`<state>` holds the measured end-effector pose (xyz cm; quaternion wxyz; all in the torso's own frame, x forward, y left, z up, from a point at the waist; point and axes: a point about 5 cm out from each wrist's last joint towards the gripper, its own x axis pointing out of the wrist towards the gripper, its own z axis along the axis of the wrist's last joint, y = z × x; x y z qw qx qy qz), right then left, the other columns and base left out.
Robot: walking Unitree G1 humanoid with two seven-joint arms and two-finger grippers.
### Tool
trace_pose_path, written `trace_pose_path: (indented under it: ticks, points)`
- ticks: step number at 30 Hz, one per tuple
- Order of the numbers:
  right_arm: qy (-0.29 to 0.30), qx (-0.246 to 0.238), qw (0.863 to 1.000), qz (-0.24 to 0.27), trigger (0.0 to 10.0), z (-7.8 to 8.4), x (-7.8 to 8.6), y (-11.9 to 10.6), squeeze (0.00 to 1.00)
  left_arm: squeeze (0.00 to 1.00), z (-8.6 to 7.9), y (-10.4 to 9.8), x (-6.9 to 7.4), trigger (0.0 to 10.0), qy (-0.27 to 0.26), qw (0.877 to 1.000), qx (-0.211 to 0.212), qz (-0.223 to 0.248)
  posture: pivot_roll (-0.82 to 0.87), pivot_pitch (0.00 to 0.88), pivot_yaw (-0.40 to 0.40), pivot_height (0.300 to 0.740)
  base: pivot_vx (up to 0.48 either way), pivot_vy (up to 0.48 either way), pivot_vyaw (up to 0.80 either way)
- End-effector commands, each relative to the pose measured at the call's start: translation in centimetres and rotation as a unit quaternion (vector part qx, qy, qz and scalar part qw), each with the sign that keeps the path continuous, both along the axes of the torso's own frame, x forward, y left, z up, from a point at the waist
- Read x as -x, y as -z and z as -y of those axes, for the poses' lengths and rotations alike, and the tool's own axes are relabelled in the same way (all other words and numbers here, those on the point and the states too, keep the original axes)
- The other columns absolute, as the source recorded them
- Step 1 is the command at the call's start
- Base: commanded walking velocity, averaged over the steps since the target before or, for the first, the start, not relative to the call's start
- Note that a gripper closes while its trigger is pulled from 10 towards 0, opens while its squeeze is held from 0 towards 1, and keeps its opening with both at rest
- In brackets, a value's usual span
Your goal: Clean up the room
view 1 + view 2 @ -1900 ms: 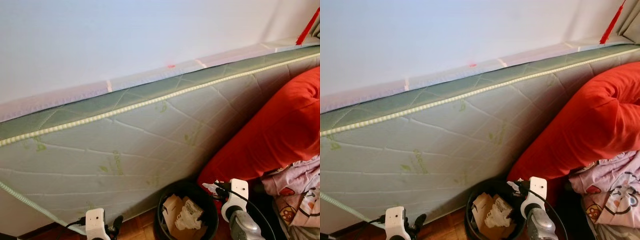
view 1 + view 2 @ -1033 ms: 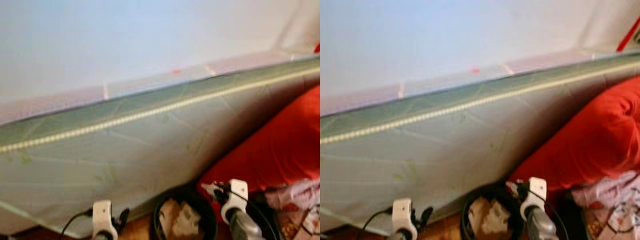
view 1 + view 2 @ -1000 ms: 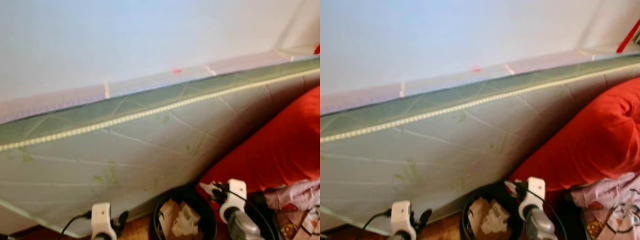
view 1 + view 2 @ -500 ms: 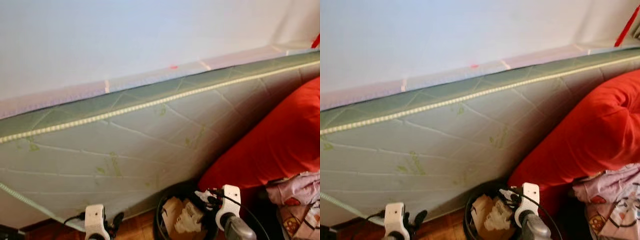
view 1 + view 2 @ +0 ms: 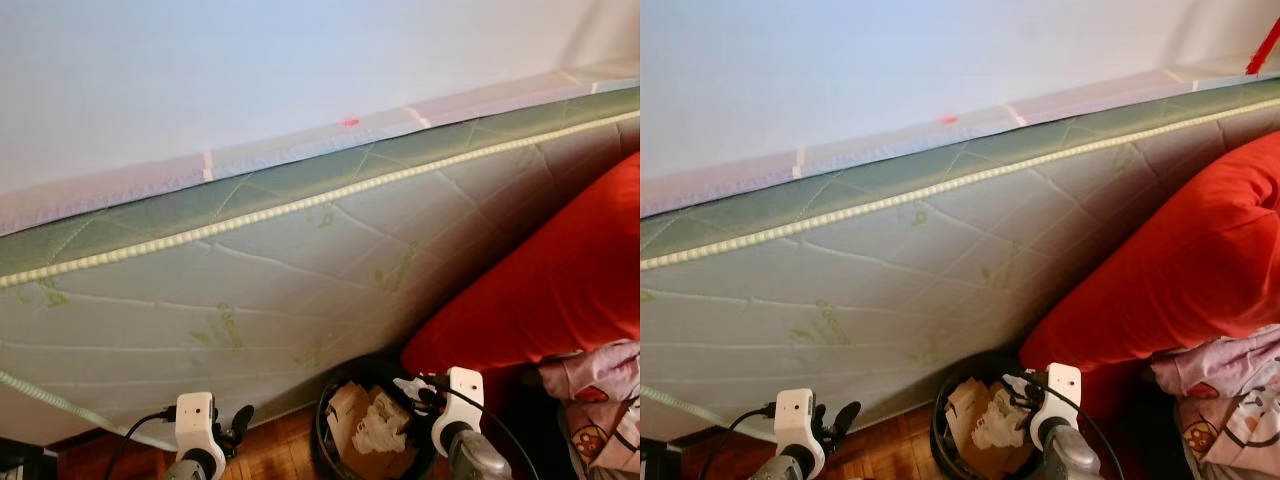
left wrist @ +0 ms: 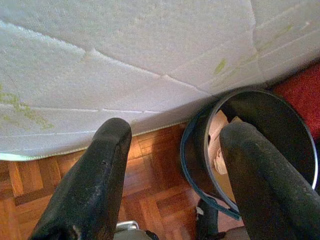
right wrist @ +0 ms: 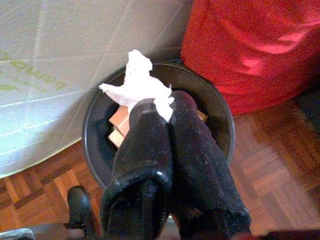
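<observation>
A black round bin stands on the floor against a leaning mattress, holding cardboard scraps and crumpled paper. My right gripper is shut on a crumpled white tissue, which sticks out past the fingertips. It hangs over the right part of the bin's opening, a little above the rim. My left gripper is open with nothing between its fingers. It is low over the floor, just left of the bin.
A green-edged quilted mattress leans on the white wall behind the bin. A big red cushion presses against the bin's right side, with pink patterned cloth in front of it. Parquet floor shows to the bin's left.
The camera has swayed and steadied. My right gripper, still holding the tissue, has shifted slightly left, from by the bin's right rim to over its opening. The left arm shows a little higher.
</observation>
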<state>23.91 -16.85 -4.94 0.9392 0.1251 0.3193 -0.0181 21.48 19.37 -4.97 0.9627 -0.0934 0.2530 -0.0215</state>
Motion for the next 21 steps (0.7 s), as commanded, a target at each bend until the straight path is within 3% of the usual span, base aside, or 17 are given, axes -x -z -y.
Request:
trace_pose_path:
  ticks: [1,7,15,21]
  points:
    - [0.008,0.009,1.000,0.005,10.0,0.5,0.0,-0.1,0.00,0.00,0.0,0.6,1.0,10.0,-0.001,1.000,0.005,-0.012,0.19,0.217,-0.040,0.740,0.000,0.000,0.00]
    - [0.010,0.010,1.000,0.012,10.0,0.5,-0.5,-0.4,0.00,0.00,-0.2,0.7,1.4,10.0,-0.001,1.000,0.002,-0.012,0.20,0.224,-0.040,0.740,0.000,0.000,0.00]
    - [0.014,0.019,0.999,0.042,10.0,1.1,-2.2,-1.8,0.00,0.00,0.2,0.6,1.3,10.0,0.007,1.000,0.005,-0.006,0.19,0.228,-0.035,0.740,0.000,0.000,0.00]
    - [0.009,0.018,0.999,0.040,10.0,0.9,-2.2,-1.8,0.00,0.00,0.4,0.7,1.3,10.0,0.008,1.000,0.007,-0.007,0.19,0.230,-0.037,0.740,0.000,0.000,0.00]
